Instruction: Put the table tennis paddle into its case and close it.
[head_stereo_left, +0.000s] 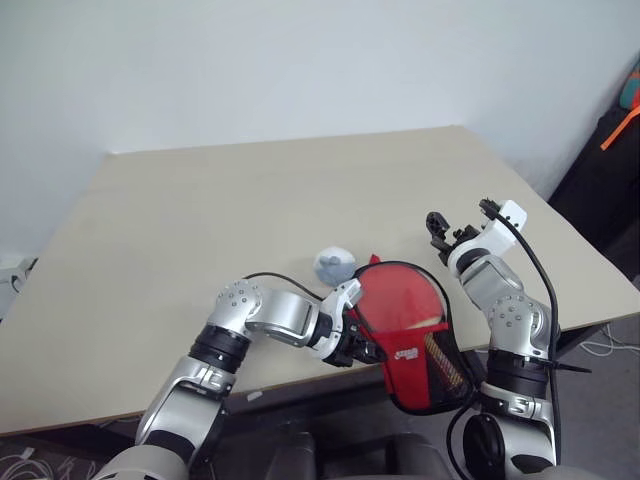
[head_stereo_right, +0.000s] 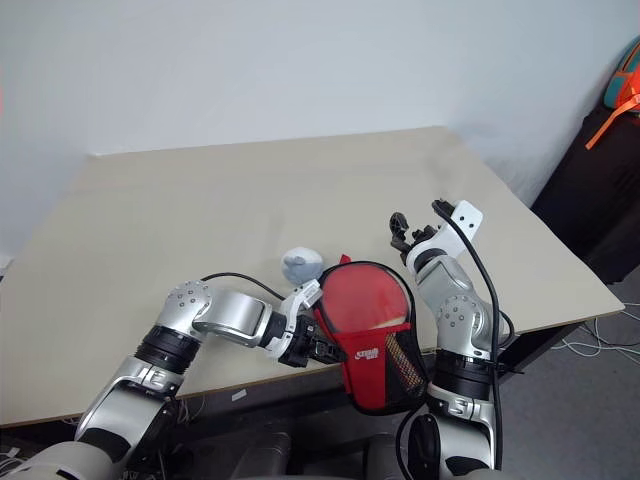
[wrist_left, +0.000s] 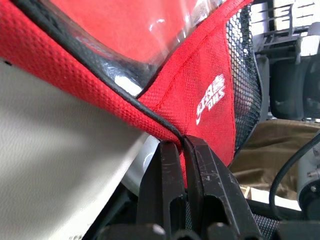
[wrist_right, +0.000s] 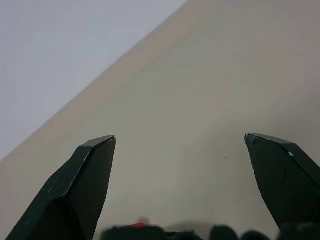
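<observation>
The red case (head_stereo_left: 410, 368) with black trim, white logo and mesh panel (head_stereo_left: 446, 366) hangs partly over the table's front edge. The table tennis paddle (head_stereo_left: 398, 298) lies inside it under the clear window, round red face up, with a bit of the light wooden handle (head_stereo_left: 431, 322) showing. My left gripper (head_stereo_left: 362, 346) is shut on the case's red fabric edge (wrist_left: 165, 107) at the trim, as the left wrist view shows up close. My right gripper (head_stereo_left: 462, 218) stands open just beyond the case, above the table, with nothing between its fingers (wrist_right: 90, 170).
A pale blue-grey fuzzy ball (head_stereo_left: 333, 265) lies on the beige table (head_stereo_left: 250, 200) just left of the case's far end. The table's right edge (head_stereo_left: 560, 225) borders dark bags with orange and teal parts (head_stereo_left: 625, 110). Cables lie on the floor at the lower right.
</observation>
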